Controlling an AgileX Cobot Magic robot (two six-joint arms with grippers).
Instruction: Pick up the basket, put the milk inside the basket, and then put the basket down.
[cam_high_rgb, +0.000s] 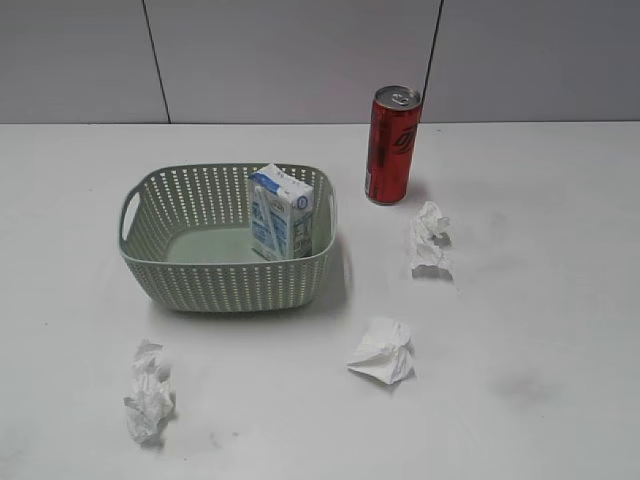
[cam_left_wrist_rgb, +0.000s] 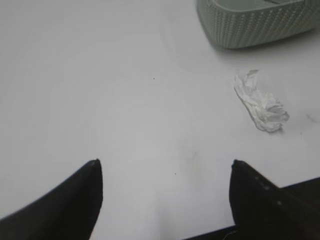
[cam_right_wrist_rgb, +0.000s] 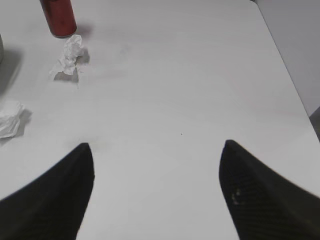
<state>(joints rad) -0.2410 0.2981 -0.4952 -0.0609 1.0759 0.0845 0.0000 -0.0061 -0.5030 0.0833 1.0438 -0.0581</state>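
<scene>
The pale sage-green basket (cam_high_rgb: 190, 270) rests on the white table left of centre. The white-and-blue milk carton (cam_high_rgb: 281, 213) stands upright inside it, at its right end. A corner of the basket shows at the top right of the left wrist view (cam_left_wrist_rgb: 250, 27). My left gripper (cam_left_wrist_rgb: 165, 162) is open and empty over bare table, well short of the basket. My right gripper (cam_right_wrist_rgb: 156, 145) is open and empty over bare table on the right side. Neither gripper shows in the exterior view.
A tall red can (cam_high_rgb: 392, 145) stands behind and right of the basket; it also shows in the right wrist view (cam_right_wrist_rgb: 58, 17). Crumpled white paper balls lie at front left (cam_high_rgb: 149, 392), front centre (cam_high_rgb: 384, 351) and right of the basket (cam_high_rgb: 430, 238). The table's right edge (cam_right_wrist_rgb: 287, 70) is near.
</scene>
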